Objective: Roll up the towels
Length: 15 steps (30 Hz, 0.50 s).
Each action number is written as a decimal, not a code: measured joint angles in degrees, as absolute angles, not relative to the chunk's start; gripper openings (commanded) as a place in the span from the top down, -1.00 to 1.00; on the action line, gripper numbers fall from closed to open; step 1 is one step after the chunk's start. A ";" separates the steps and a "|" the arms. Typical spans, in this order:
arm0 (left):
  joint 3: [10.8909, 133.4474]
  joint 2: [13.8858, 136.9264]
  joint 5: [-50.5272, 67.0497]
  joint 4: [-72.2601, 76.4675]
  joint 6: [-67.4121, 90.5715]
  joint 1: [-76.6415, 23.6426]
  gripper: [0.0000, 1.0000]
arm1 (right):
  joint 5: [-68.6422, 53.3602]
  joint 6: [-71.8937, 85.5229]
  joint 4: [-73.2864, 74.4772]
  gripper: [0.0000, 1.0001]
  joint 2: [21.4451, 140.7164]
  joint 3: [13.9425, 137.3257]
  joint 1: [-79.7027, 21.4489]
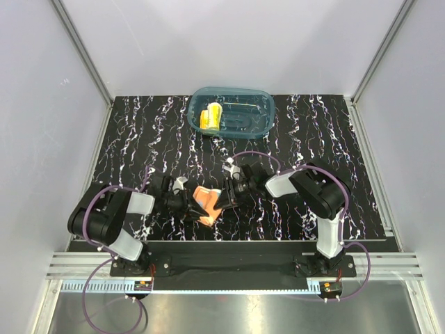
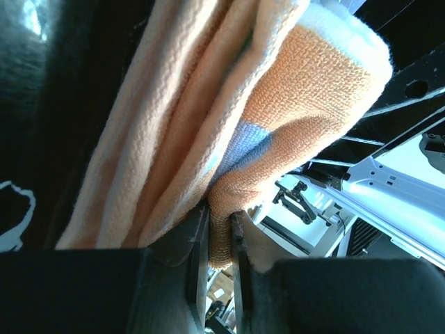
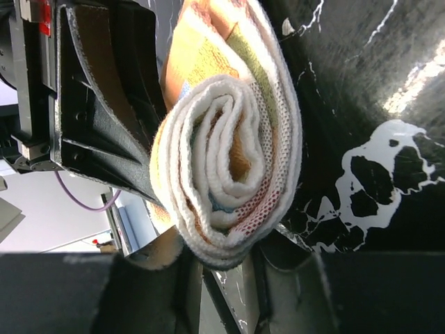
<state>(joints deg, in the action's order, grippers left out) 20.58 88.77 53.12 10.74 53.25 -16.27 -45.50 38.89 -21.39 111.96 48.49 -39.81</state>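
The orange towel (image 1: 207, 202) rests between the two arms on the near middle of the black marbled tabletop (image 1: 139, 139). The yellow towel (image 1: 211, 117) lies rolled inside the teal tub (image 1: 261, 104) at the far side. The left end effector (image 2: 221, 233) is nearly shut, pinching a thin fold at the orange towel's loose side, with the layers draping away from its jaws. The right end effector (image 3: 219, 263) has its jaws close against both sides of the rolled end, which shows as a soft spiral in the right wrist view, so it appears to be holding the roll. The cloth is light, thick-piled and limp, so it will sag and unwind wherever it is not held. It gives under the jaws rather than slipping. The best grip is probably across the full thickness of the roll near its end, taking in all the layers. A pinch on the outer layer alone would likely let the core slide out.
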 measured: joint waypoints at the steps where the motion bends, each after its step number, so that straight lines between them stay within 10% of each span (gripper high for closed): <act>1: 20.71 88.44 52.93 10.09 52.86 -16.25 0.43 | -45.45 38.85 -20.97 0.56 111.96 48.69 -39.83; 6: 22.22 83.15 47.33 2.00 48.93 -16.25 0.05 | -43.66 38.72 -15.40 0.61 111.94 51.44 -40.34; 15: 28.21 73.82 30.37 -15.00 43.16 -21.04 -0.01 | -39.09 38.17 -1.28 0.64 111.50 57.56 -41.28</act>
<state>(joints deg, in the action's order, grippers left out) 28.21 73.82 30.37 -15.00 43.16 -21.04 -39.09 38.17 -1.28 111.50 57.56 -41.28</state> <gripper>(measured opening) 0.500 0.290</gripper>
